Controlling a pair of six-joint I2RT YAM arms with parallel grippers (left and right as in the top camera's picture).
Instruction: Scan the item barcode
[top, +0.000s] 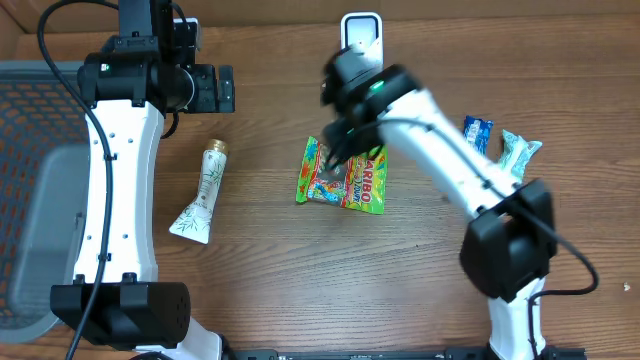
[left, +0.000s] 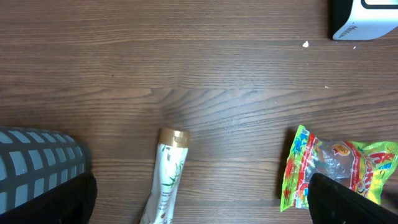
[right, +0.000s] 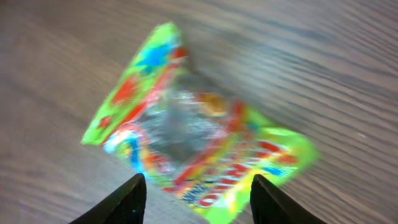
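Wood table (top: 260, 290) from above: the bag (top: 345, 180) lies flat just below the scanner (top: 360, 28), handy for scanning, with the right gripper (top: 335, 140) over its middle and open room around. Left wrist: left gripper (left: 199, 202) wide, empty, off to the side. Right wrist, blurred: jaws parted above the bag, seemingly not gripping.

The bag (top: 345, 180) lies flat in the middle of the bench (top: 270, 290). The right hand (right: 198, 196) hangs over the bag, a finger on either side and neither one touching it. Behind the bag, at the far edge, stands the scanner (top: 360, 30). To the bag's left and well apart lies the tube (top: 203, 195), its cap toward the far edge. The left hand (top: 225, 90) is beyond the tube. The basket (top: 30, 200) sits at the left edge. Two packets (top: 477, 132) (top: 520, 152) lie side by side toward the right edge.
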